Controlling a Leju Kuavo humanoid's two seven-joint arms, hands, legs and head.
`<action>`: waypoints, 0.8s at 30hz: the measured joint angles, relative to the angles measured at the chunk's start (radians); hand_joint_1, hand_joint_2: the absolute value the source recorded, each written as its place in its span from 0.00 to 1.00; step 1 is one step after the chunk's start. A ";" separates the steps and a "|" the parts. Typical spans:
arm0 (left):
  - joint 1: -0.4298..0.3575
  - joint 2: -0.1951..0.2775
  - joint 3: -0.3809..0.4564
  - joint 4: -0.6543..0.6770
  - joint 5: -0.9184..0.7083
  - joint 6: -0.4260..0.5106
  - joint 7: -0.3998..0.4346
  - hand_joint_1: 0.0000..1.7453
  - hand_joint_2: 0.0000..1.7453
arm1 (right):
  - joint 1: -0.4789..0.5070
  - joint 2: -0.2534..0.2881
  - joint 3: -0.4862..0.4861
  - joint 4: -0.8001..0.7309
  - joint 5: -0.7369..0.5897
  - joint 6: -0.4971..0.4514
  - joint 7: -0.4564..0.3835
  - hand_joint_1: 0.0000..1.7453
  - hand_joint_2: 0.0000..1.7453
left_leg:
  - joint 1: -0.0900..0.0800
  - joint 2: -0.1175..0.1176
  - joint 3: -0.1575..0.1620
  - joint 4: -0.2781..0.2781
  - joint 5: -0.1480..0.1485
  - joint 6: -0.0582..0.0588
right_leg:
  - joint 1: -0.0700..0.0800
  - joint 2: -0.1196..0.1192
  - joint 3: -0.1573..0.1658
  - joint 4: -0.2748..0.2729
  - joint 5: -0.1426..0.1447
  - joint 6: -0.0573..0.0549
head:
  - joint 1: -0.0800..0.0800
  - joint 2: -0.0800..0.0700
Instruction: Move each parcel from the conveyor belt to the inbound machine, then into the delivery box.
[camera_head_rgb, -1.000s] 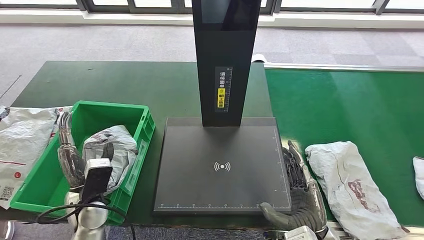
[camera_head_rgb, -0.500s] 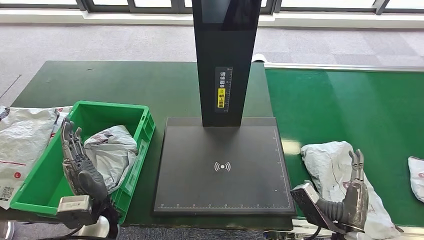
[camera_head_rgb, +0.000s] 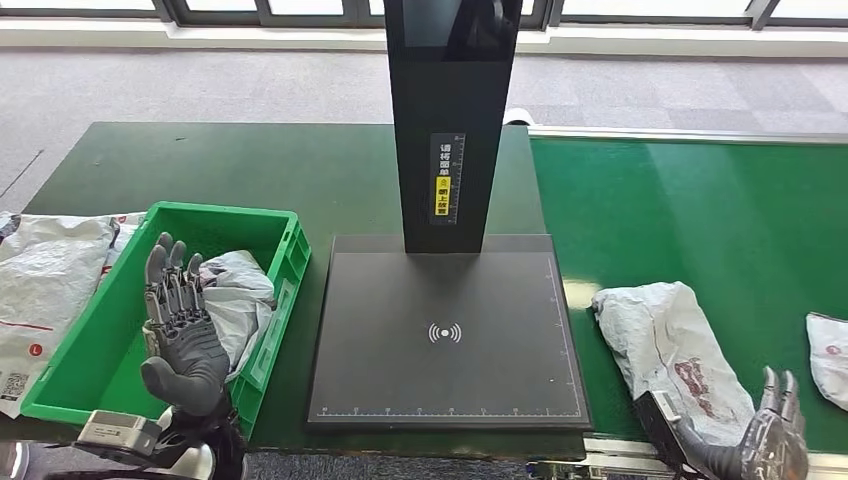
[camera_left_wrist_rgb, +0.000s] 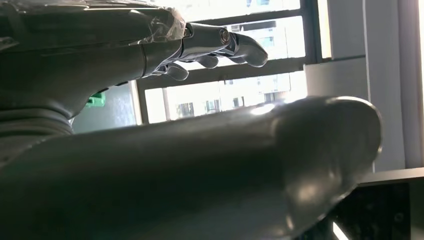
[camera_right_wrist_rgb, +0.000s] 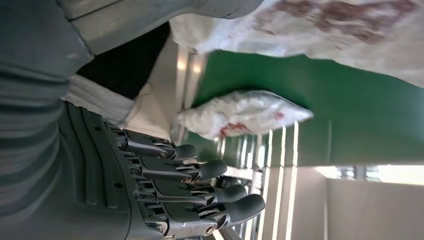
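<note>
Left hand (camera_head_rgb: 183, 335) up over the green delivery box (camera_head_rgb: 285, 285), fingers spread and holding nothing, just beside the grey parcel (camera_head_rgb: 232, 300) lying inside. Right hand (camera_head_rgb: 772, 440) low at the near edge of the conveyor belt (camera_head_rgb: 700, 210), fingers apart and empty, right next to the white parcel (camera_head_rgb: 672, 350) resting there. Between them, the black inbound machine (camera_head_rgb: 445, 335).

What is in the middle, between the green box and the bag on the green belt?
The head view shows the black inbound machine between the green box and the bag. Its flat plate is bare.
</note>
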 joint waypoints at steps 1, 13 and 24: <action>0.000 -0.002 0.000 0.002 -0.001 -0.006 0.000 0.00 0.00 | 0.000 0.001 -0.013 0.006 0.001 0.013 0.011 0.00 1.00 | 0.000 0.000 0.000 0.000 0.000 0.000 | 0.000 0.000 0.000 0.000 0.000 0.000 | 0.000 0.000; -0.003 -0.022 0.000 0.041 -0.025 -0.065 0.001 0.00 0.00 | 0.015 -0.026 -0.032 0.184 0.004 0.159 0.149 0.00 1.00 | 0.000 0.000 0.000 0.000 -0.001 0.000 | 0.000 0.000 0.000 0.000 0.000 0.000 | 0.000 0.000; -0.012 -0.033 0.004 0.058 -0.055 -0.069 0.018 0.00 0.00 | -0.050 -0.069 0.026 0.382 0.004 -0.035 0.149 0.00 1.00 | 0.000 0.001 -0.006 0.000 -0.001 0.000 | 0.000 0.001 0.001 0.000 0.000 0.000 | 0.000 0.000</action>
